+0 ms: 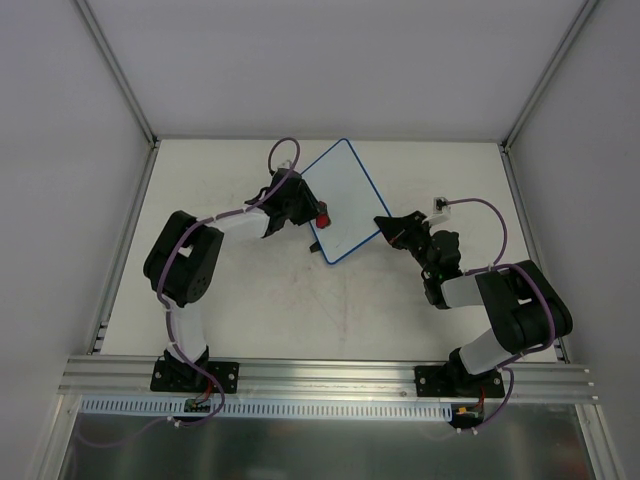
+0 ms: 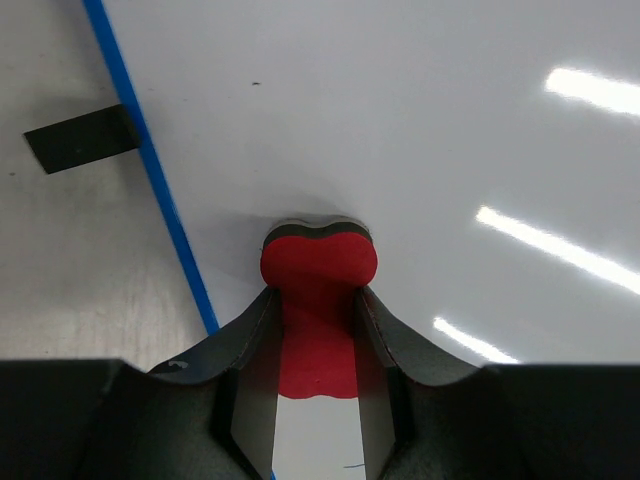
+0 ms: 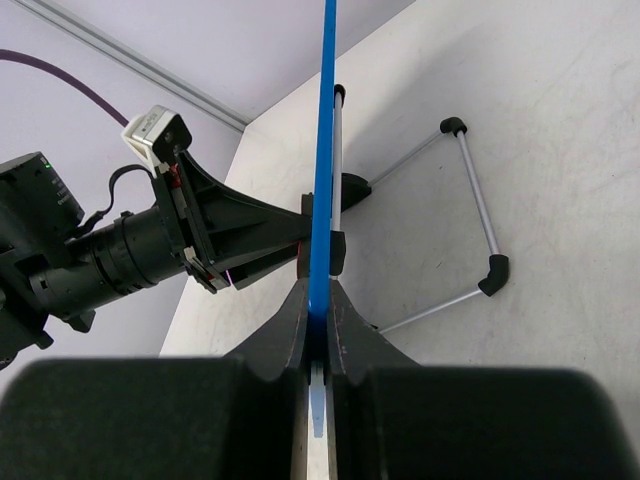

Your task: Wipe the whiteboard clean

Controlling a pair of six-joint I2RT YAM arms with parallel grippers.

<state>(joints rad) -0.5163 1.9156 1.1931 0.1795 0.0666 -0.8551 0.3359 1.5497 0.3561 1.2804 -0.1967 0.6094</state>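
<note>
One whiteboard [image 1: 345, 195] sits toward the far middle of the table [image 1: 250, 310], turned at a slant, and both grippers meet it. The right gripper [image 3: 322, 325] is clamped on the board's near right edge. In the right wrist view the board appears edge-on, a thin blue line pinched between two dark fingers.

The left gripper [image 2: 318, 335] is at the board's left side, closed tight on a red eraser [image 2: 318, 290]. The eraser's narrow waist sits between the fingers and its rounded, two-lobed head juts out in front. A dark felt-like layer on the head's tip appears to touch the white face just inside the blue rim [image 2: 150, 170].

The board's face is smooth and glossy, throwing back bright streaks of light, and it looks clean apart from one tiny dark speck and a short, thin dark mark. A flat black tab [image 2: 80, 140] sticks out from the rim over the matte, scuffed, off-white table. On the board's far side, a frame of thin metal rods [image 3: 480, 215] with black capped corners shows against the table. Whether it joins the board cannot be told.
</note>
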